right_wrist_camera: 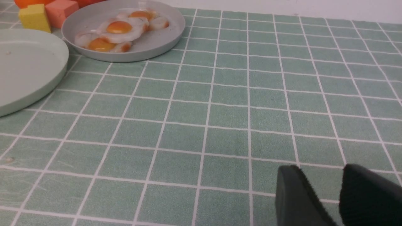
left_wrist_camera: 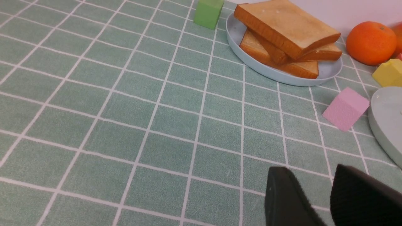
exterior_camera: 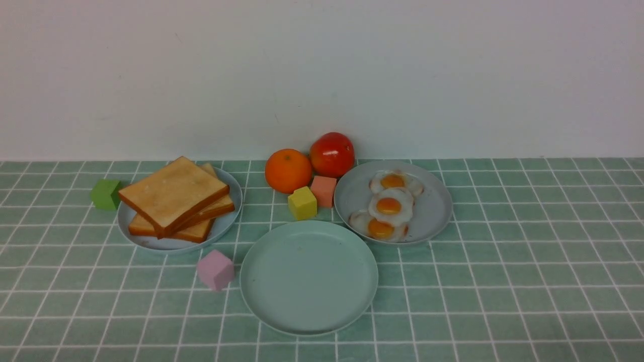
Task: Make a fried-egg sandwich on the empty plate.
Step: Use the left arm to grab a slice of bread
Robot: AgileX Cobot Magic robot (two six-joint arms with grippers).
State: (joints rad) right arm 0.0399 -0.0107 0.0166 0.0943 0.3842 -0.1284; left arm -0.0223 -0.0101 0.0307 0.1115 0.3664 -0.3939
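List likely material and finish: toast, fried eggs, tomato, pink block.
Toast: probably foam, matte; smooth faces, evenly browned edges.
Fried eggs: perhaps soft plastic, glossy; highlights on the yolks.
Tomato: shiny skin with bright reflections; real or plastic, can't tell.
Pink block: likely foam, matte; no highlights, flat color.
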